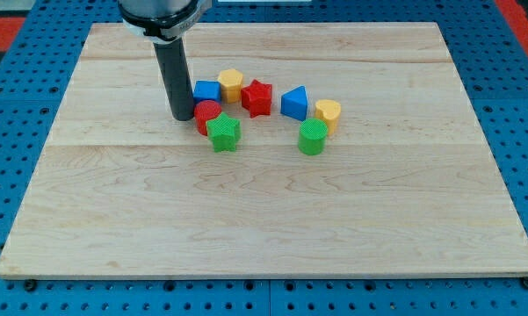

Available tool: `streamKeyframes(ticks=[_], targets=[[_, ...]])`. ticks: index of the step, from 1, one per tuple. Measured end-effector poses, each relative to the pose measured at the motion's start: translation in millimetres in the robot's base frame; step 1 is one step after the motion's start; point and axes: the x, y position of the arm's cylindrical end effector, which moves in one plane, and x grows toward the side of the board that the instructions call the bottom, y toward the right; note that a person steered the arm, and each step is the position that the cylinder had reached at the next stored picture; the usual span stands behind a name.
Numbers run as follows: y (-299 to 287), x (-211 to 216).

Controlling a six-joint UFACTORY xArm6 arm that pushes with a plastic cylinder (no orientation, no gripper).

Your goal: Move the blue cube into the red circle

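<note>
One blue cube (208, 90) just right of my tip (183, 118).

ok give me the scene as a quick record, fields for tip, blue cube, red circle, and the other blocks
tip: my tip sits at the view's left of the cluster, just left of the red circle
blue cube: blue cube, up and right of my tip
red circle: red circle, directly below the blue cube, close or touching
other blocks: green star, yellow hexagon, red star, blue triangle, yellow heart, green cylinder
surface: wooden board
</note>
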Motion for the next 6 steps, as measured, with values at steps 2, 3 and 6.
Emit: streamKeyframes(ticks=[2,3,6], targets=[[16,19],[-36,7],[28,-66]])
